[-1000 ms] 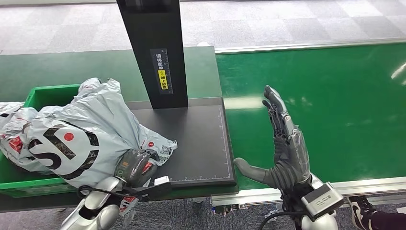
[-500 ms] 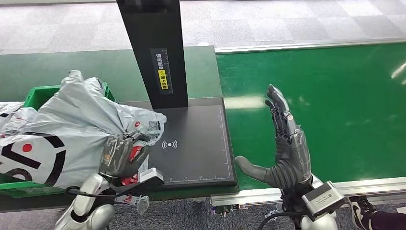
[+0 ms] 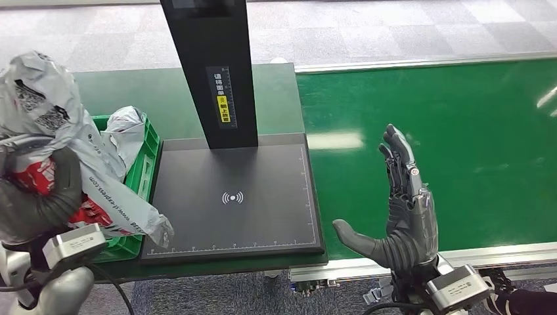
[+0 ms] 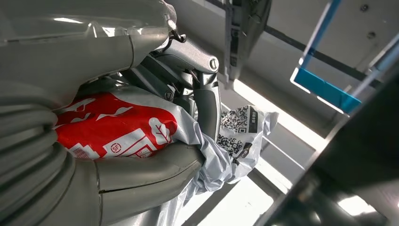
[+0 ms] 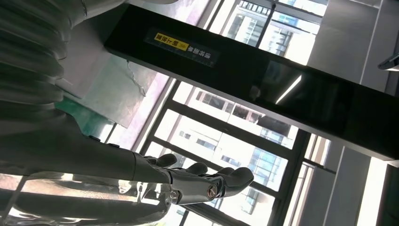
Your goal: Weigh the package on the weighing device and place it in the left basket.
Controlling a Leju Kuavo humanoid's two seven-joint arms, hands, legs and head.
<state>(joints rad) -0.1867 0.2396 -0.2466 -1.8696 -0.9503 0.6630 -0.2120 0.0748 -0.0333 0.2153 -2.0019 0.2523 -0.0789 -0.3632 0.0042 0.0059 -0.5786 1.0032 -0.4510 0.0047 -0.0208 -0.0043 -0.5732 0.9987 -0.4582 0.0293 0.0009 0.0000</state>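
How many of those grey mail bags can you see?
2: one package gripped by the left hand above the green basket; another bag lies inside it. More may be hidden.

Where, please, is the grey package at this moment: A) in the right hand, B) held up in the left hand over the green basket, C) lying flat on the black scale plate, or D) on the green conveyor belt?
B: the left hand grips the package above the basket, while the scale plate is bare and the right hand holds nothing.
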